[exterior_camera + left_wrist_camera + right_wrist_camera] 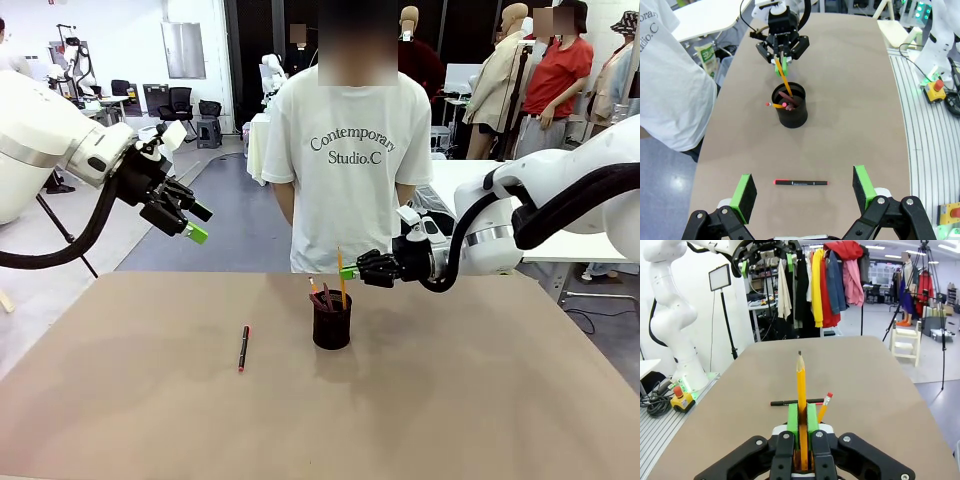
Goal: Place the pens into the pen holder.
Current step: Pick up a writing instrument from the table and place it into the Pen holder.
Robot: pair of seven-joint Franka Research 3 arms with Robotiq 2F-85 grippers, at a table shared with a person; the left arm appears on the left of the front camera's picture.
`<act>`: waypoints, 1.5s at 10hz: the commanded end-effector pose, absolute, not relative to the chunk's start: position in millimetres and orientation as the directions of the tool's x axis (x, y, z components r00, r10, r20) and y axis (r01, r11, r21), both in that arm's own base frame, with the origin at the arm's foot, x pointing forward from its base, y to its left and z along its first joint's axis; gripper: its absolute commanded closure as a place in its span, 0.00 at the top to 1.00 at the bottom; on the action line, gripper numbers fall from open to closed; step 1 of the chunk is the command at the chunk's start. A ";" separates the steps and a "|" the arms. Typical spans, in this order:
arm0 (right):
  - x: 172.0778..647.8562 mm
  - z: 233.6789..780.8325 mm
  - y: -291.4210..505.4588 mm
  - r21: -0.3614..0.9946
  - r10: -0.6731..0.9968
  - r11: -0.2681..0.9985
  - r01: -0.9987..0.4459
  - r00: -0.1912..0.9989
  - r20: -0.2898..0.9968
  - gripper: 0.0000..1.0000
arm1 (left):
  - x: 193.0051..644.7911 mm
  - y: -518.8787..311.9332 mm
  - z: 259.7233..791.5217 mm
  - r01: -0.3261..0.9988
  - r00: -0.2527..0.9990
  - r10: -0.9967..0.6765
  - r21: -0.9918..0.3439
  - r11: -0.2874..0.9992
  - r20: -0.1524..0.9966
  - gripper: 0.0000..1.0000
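Over the brown table (120,400) in a cluttered lab, the right hand (348,272) pinches a yellow pencil (340,258) dipping into the pen holder (332,325); the left hand (197,233) hangs wide open.

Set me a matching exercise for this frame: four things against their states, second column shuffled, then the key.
1. yellow pencil
2. black pen
3. pen holder
4. left pincer

A. lying flat on the table
B. clamped in the right pincer
C. open, raised above the table
D. standing, with pens inside

Pairs: 1-B, 2-A, 3-D, 4-C
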State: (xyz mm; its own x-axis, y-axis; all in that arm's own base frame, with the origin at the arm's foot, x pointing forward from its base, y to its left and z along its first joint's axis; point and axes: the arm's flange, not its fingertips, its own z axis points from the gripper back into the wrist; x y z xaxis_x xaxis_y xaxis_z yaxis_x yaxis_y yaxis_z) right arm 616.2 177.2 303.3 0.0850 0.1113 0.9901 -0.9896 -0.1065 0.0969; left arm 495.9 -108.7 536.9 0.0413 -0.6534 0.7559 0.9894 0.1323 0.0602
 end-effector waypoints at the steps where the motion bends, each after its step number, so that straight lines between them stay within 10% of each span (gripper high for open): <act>1: 621.8 310.9 177.2 0.069 0.120 -0.143 -0.987 0.052 0.991 0.43 | 494.2 -107.9 538.4 0.988 0.052 -0.664 0.057 0.141 0.746 1.00; 5: 620.0 316.4 172.4 0.064 0.163 -0.171 -0.983 0.036 0.986 1.00 | 494.2 -107.9 538.4 0.988 0.052 -0.664 0.057 0.141 0.746 1.00; 15: 599.5 415.3 125.2 0.152 0.594 -0.034 -0.988 0.102 0.798 1.00 | 494.2 -107.9 538.4 0.988 0.052 -0.664 0.057 0.141 0.746 1.00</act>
State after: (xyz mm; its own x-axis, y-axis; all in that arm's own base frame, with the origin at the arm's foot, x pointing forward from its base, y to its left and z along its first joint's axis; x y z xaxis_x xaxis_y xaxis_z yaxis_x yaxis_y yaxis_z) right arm 605.2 125.2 407.5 0.0760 0.5364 0.8405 -0.9874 -0.0768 0.1383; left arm 496.0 -108.6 536.9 0.0414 -0.6534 0.7559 0.9894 0.1325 0.0603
